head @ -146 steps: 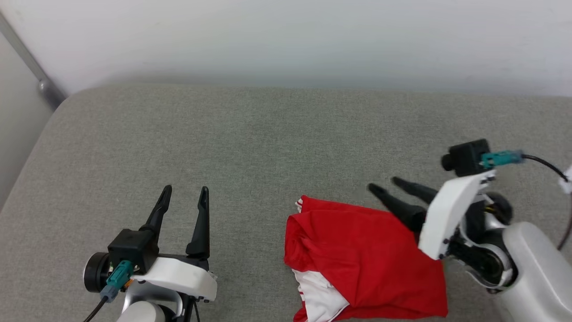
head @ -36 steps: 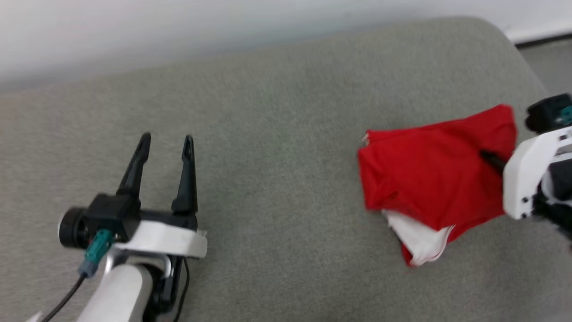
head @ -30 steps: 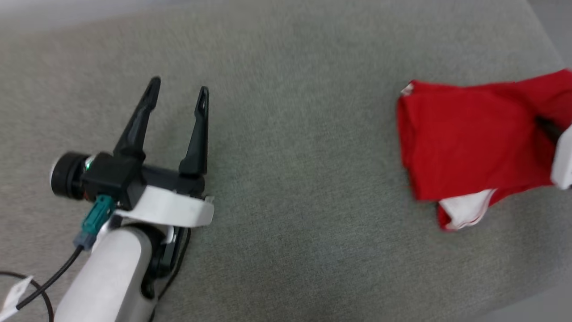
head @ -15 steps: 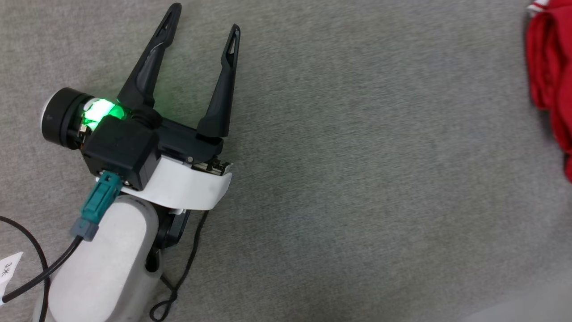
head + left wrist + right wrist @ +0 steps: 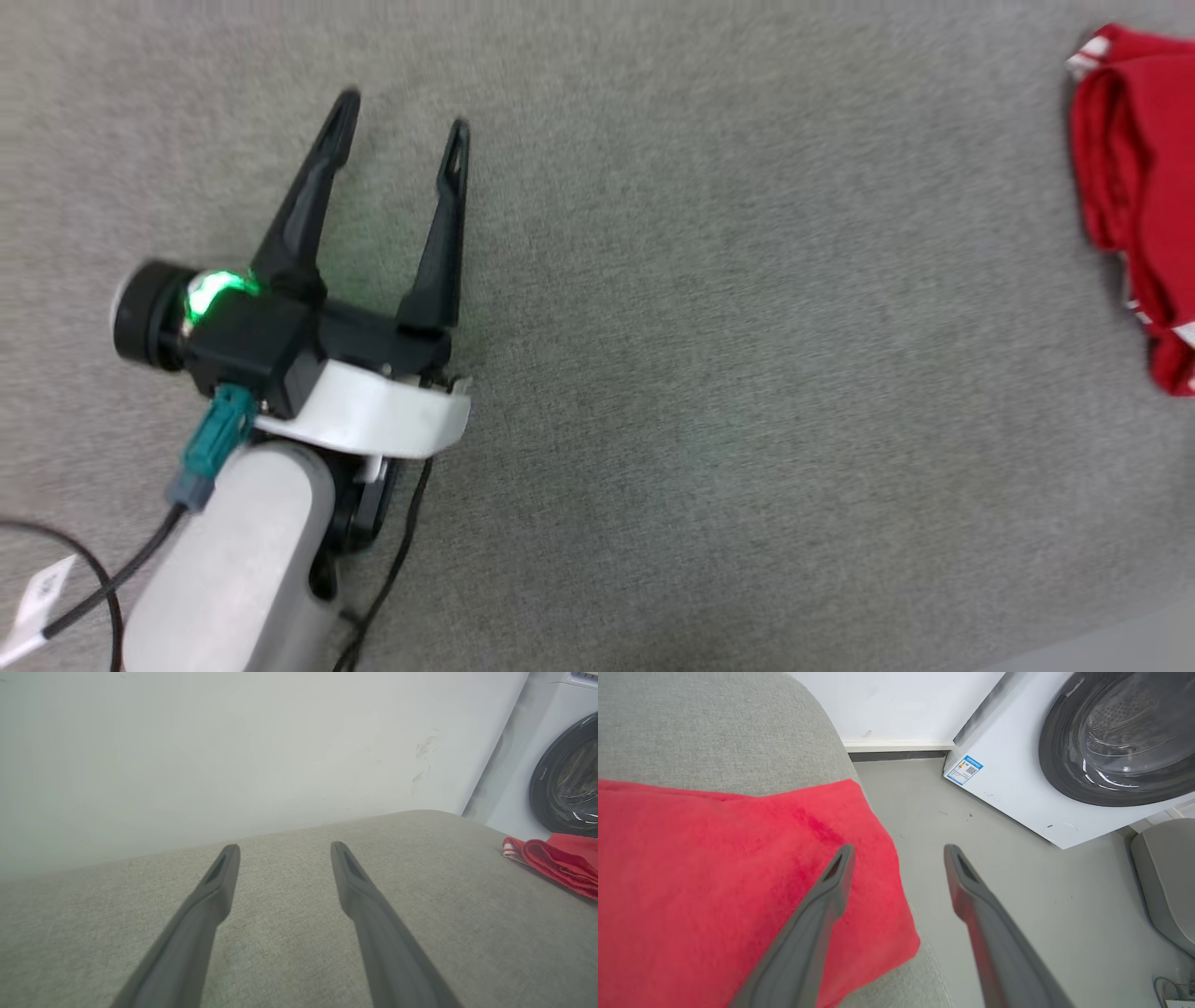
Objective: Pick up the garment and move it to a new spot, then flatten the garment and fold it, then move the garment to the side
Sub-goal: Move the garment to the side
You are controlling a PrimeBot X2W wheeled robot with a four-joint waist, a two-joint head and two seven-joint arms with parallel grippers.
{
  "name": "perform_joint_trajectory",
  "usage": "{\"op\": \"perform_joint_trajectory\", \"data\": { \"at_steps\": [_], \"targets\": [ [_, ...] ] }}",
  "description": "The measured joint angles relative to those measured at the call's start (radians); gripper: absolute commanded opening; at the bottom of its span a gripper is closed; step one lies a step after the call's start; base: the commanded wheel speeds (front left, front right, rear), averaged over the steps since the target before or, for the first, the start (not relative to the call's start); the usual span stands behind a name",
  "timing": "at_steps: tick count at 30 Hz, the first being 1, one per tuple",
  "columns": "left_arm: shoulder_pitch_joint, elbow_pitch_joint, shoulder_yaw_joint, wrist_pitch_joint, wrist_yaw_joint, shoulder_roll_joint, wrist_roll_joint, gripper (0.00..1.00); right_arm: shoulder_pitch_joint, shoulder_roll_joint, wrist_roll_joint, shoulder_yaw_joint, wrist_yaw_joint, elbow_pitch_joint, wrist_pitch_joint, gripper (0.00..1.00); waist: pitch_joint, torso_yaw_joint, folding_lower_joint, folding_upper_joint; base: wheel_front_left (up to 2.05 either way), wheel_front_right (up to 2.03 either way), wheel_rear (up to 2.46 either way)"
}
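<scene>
Red garment [image 5: 714, 868] on cushion [image 5: 714, 728] edge, right claw [image 5: 899, 848] wide open, empty, over its corner, left claw [image 5: 402, 110] open, well apart

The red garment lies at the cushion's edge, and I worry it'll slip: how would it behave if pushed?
Probably floppy: the garment shows soft folds. Likely bunches rather than slides. Its corner reaches the cushion edge, so it might slip off.

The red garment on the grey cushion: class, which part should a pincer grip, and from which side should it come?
Probably the outer corner of the red garment, which lies in flat layers at the rounded rim of the cushion. Come from the floor side on the robot's right with the open right pincer, which hangs over that corner.
</scene>
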Motion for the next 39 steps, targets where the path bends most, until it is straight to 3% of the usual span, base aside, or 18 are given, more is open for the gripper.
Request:
{"op": "perform_joint_trajectory", "data": {
  "at_steps": [6,15,19,28,34,39],
  "targets": [
    [0.119,0.061,0.021,-0.035,0.035,-0.018,-0.049,1.0,0.126,0.019,0.0,0.059,0.0,-0.026,-0.068,1.0,-0.136,0.002,-0.0001,0.0001,0.0,0.0,0.0],
    [0.28,0.111,0.044,-0.059,0.078,-0.042,-0.101,1.0,0.343,0.113,0.05,0.142,0.0,-0.158,-0.11,1.0,-0.335,0.027,-0.0002,0.0,0.0,0.0,0.0],
    [0.347,0.129,0.05,-0.066,0.088,-0.043,-0.112,1.0,0.464,0.208,0.069,0.178,0.0,-0.296,-0.108,1.0,-0.431,0.067,-0.0004,0.0,0.0,0.0,0.0],
    [0.413,0.161,0.073,-0.072,0.109,-0.035,-0.132,1.0,0.636,0.384,0.039,0.192,0.0,-0.606,-0.092,1.0,-0.527,0.171,-0.0004,0.0001,0.0,0.0,0.0],
    [0.455,0.185,0.105,-0.076,0.116,-0.018,-0.149,1.0,0.738,0.439,0.008,0.203,0.0,-0.806,-0.05,1.0,-0.575,0.208,-0.0003,0.0001,0.0,0.0,0.0],
    [0.486,0.212,0.105,-0.077,0.096,-0.008,-0.163,1.0,0.837,0.467,-0.01,0.19,0.0,-0.917,0.002,1.0,-0.612,0.225,-0.0004,0.0,0.0,0.0,0.0]
  ]
}}
